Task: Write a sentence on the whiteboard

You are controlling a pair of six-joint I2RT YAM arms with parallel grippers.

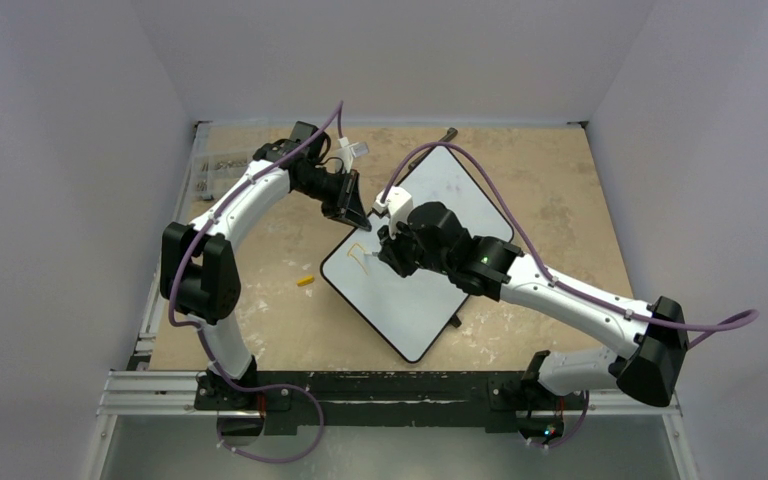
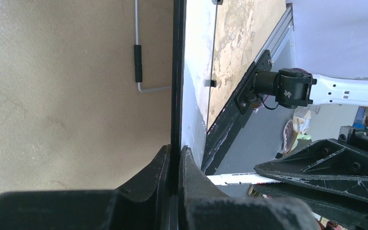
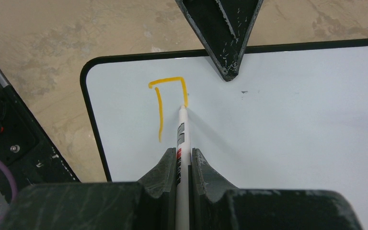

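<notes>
The whiteboard (image 1: 430,270) lies at an angle in the middle of the table, white with a thin black frame. My left gripper (image 1: 358,216) is shut on its upper left edge; in the left wrist view the jaws (image 2: 175,153) pinch the black frame (image 2: 177,72). My right gripper (image 1: 385,250) is shut on a white marker (image 3: 182,139), whose tip touches the whiteboard (image 3: 292,120). The sentence (image 3: 165,96) is only a few orange-yellow strokes: a vertical line, a top bar and a short down stroke. They show faintly from above (image 1: 360,250).
A small orange marker cap (image 1: 305,281) lies on the tan table left of the board. A metal rod with a black grip (image 2: 138,62) lies on the table beside the board's edge. Small parts lie at the far left corner (image 1: 218,165). Black rail along the near edge (image 1: 380,385).
</notes>
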